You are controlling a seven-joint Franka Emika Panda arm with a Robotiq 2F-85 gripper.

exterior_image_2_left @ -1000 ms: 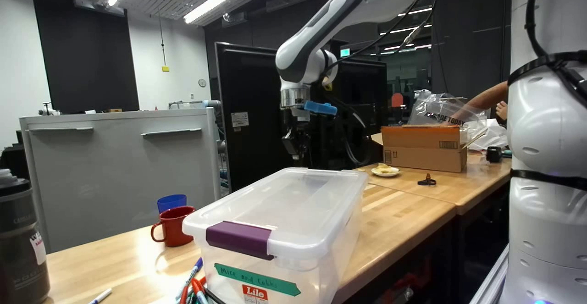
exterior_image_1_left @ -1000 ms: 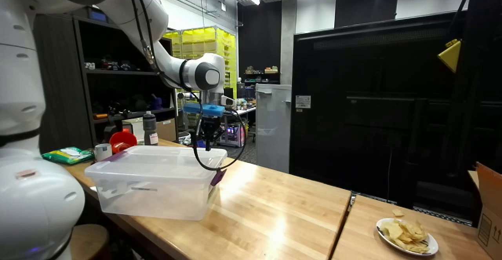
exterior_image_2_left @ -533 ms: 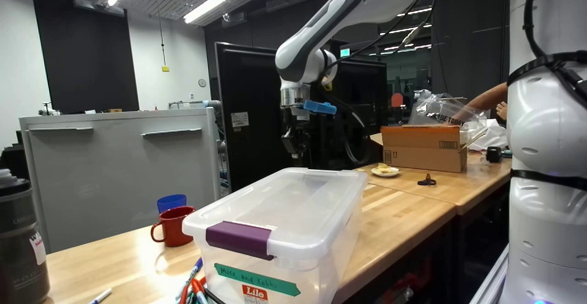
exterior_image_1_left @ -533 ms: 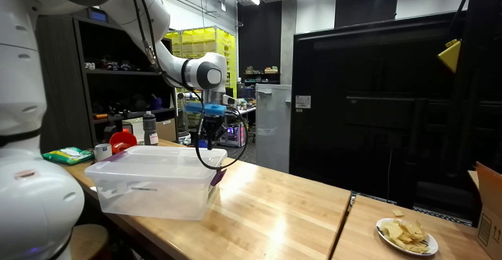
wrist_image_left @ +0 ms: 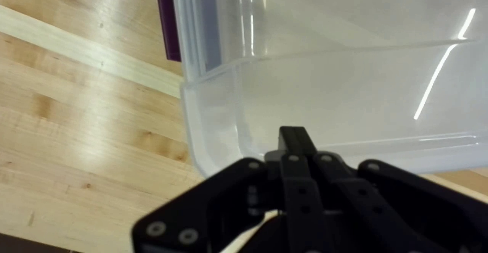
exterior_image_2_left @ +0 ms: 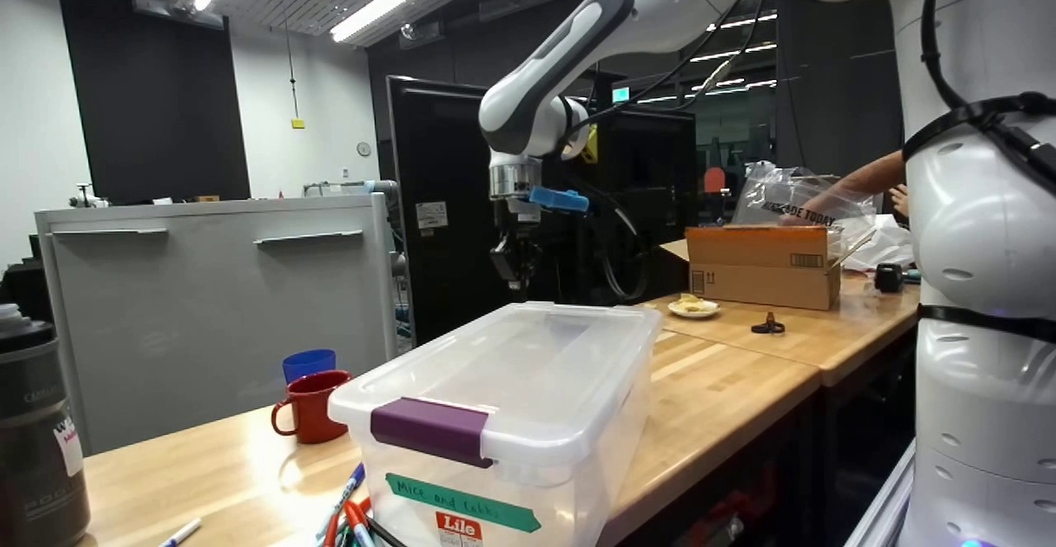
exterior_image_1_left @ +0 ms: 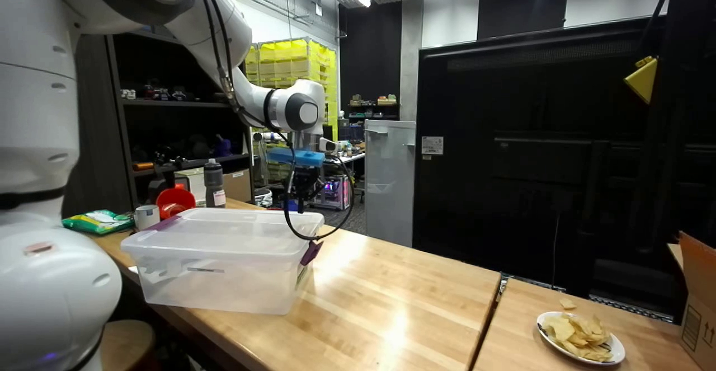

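Red mug (exterior_image_2_left: 315, 407) and blue cup (exterior_image_2_left: 308, 365) stand near the bin (exterior_image_2_left: 511, 386).

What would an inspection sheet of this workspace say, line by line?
Surface: wooden table, shiny under the lights.
Job's things: clear box with its lid on.
Clutter: red mug, pens and bottle on the table; plate with chips farther off.
Hand: shut, holding nothing, above the lid near a corner.
Cables: black cable loops beside the hand.
Surroundings: black panel, gray cabinet, cardboard box, a person's arm.
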